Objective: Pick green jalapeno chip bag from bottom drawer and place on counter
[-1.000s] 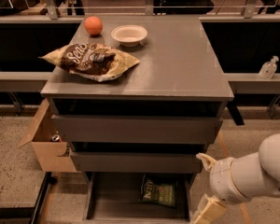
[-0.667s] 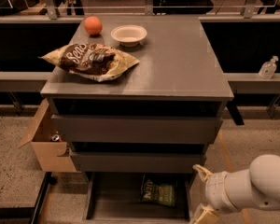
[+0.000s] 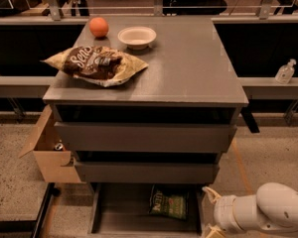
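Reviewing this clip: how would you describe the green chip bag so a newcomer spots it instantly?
Find the grey drawer cabinet; its bottom drawer is pulled open. The green jalapeno chip bag lies on that drawer's dark floor, toward the right, close to the gripper. Unlike the larger brown-and-cream bag on the counter, it is small and green.

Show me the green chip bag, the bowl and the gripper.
green jalapeno chip bag [image 3: 169, 206]: camera view, middle of its front.
bowl [image 3: 137, 35]: camera view, its inner floor.
gripper [image 3: 207, 210]: camera view, lower right, between its fingertips.

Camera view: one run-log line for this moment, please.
gripper open, right of bottom drawer | green jalapeno chip bag in drawer, ungrasped
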You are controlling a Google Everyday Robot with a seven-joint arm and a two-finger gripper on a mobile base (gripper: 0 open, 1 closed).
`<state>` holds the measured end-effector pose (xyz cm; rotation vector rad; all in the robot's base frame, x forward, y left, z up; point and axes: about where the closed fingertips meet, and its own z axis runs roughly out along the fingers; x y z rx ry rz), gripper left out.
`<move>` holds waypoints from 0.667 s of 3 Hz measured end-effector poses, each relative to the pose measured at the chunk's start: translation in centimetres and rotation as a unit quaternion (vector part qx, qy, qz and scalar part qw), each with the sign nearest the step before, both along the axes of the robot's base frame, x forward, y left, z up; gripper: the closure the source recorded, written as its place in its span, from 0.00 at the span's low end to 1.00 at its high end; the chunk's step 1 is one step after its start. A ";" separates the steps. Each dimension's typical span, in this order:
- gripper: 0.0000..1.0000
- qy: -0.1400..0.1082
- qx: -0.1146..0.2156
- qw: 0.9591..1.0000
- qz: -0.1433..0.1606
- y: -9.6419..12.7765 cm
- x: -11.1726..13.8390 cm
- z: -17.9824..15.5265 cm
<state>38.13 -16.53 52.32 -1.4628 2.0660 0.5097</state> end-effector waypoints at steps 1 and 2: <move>0.00 0.000 0.000 1.000 0.000 0.0 0.0 0.0; 0.00 0.001 0.000 1.000 -0.009 -0.8 1.3 -1.8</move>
